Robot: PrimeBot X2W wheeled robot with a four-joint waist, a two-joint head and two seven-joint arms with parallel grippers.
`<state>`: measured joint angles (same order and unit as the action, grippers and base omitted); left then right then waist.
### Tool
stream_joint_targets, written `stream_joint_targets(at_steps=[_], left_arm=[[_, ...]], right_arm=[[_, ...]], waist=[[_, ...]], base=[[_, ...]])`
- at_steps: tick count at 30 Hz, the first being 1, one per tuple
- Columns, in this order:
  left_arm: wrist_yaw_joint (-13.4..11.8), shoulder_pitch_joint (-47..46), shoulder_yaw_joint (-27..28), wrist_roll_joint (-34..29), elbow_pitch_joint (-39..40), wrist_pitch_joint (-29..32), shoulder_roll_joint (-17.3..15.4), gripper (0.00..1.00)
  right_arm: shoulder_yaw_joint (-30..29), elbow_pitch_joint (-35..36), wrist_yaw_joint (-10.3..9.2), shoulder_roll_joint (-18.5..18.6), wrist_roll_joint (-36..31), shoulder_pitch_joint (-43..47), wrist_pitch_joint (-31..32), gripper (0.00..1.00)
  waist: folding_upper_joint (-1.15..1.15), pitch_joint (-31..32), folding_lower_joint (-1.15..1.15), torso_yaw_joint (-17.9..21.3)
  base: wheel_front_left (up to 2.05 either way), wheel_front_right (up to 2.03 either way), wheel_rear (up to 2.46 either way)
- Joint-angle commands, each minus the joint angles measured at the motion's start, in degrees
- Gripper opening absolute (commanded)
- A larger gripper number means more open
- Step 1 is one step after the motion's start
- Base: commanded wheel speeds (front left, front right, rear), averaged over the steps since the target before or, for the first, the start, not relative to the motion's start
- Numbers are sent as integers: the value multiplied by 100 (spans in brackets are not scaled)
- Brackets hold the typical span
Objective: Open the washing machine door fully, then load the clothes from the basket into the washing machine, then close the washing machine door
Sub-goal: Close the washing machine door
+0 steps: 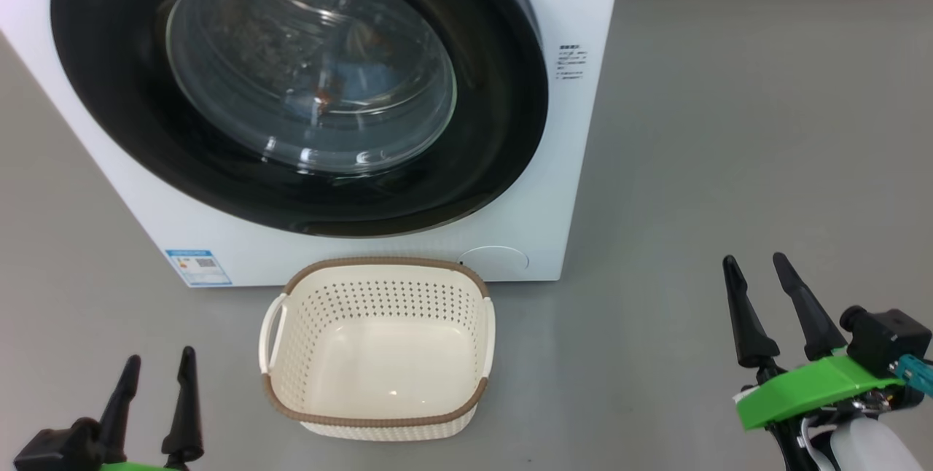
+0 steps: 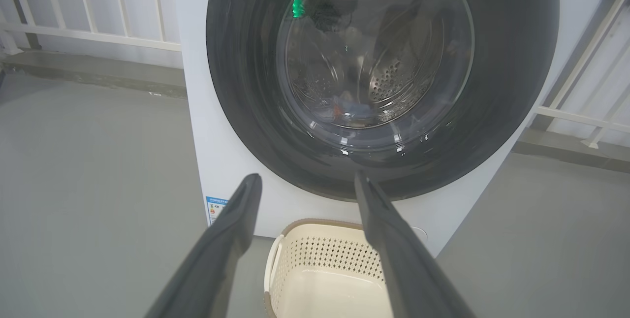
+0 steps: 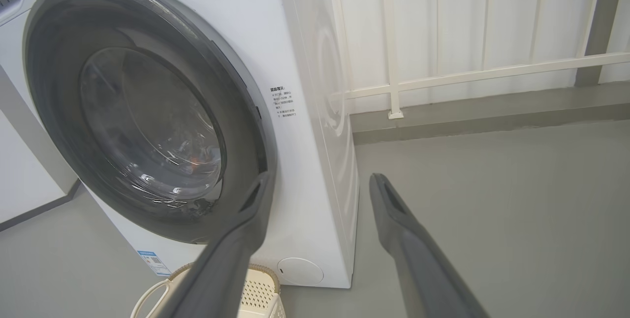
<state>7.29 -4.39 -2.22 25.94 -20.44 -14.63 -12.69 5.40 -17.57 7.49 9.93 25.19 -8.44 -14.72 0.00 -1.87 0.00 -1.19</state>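
The left fingers [image 1: 184, 413] and right fingers [image 1: 743, 318] stood spread apart, empty. Ahead of them the round glossy-black, glass-windowed washing machine door [image 1: 306, 70] sat shut on the big white box-shaped washing machine [image 1: 576, 12], with the light-blue bear-print clothes [image 2: 349, 110] dimly behind the glass. Between both pairs of fingers, the cream perforated plastic basket [image 1: 386, 296] lay empty. The closing step looked finished, and the next move probably called only for checking the latch.

The left gripper [image 1: 159, 356] sits at 7 o'clock in the head view, fingers [image 1: 184, 405] spread, pointing to 12, empty. The right gripper [image 1: 755, 267] sits at 4 o'clock, fingers apart, tilted toward 11, empty, on a green wrist mount [image 1: 809, 383].
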Motion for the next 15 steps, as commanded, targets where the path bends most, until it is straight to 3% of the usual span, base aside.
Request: stream_joint_targets(at_steps=[1, 15], left_arm=[[20, -50, 280, -59, 73, -37, -162, 100], [20, 358, 650, -235, 189, -37, -159, 100]], right_arm=[[78, 181, 0, 97, 53, 48, -28, 100], [-138, 283, 0, 193, 43, 478, -28, 100]], waist=[[0, 58, 0, 92], [0, 151, 0, 290]], base=[[0, 0, 0], [0, 0, 0]])
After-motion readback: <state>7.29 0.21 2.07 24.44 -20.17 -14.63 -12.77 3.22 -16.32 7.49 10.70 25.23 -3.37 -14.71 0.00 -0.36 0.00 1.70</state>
